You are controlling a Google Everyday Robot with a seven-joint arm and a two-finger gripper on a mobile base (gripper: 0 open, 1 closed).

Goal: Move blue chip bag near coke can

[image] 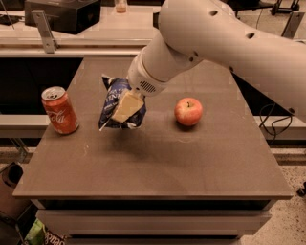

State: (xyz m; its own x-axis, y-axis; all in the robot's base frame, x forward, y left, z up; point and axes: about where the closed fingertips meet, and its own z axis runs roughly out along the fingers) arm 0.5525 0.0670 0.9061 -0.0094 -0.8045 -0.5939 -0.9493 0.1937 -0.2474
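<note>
The blue chip bag is a crinkled dark-blue foil bag with white lettering, held up off the table near its middle-left. My gripper is shut on the bag, with a pale finger across its front. The coke can stands upright at the table's left edge, a short gap to the left of the bag. The big white arm reaches in from the upper right.
A red apple sits on the brown table to the right of the bag. A counter with a dark box runs behind the table. A bag lies on the floor at the lower left.
</note>
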